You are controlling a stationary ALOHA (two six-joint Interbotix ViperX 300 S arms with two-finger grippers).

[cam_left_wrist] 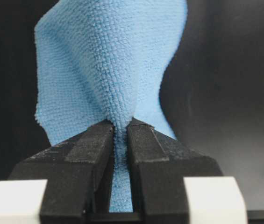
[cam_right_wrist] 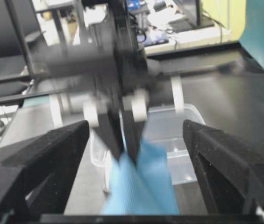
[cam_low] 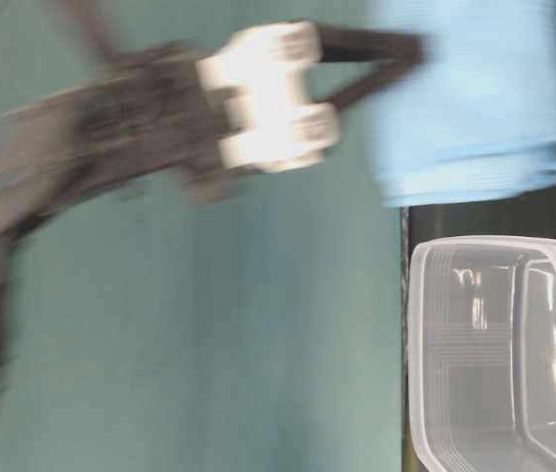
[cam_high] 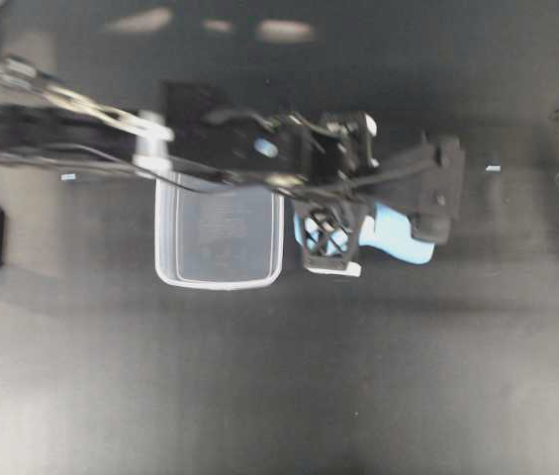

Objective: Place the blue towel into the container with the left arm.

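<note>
One left tool (cam_left_wrist: 120, 135) pinching blue towel (cam_left_wrist: 108, 60) beside container (cam_high: 220, 237) rim

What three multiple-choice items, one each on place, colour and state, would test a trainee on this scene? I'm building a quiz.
1. Where is the tub relative to the towel in the overhead view?
A. left of it
B. right of it
C. on top of it
2. What colour is the towel?
A. red
B. blue
C. yellow
3. How is the left end effector?
A. wide open
B. out of view
C. shut on the towel

Answers: 1 A, the tub lies on the left of the towel. 2 B, it looks sky-blue in every view. 3 C, the left wrist view shows cloth pinched between the jaws.
</note>
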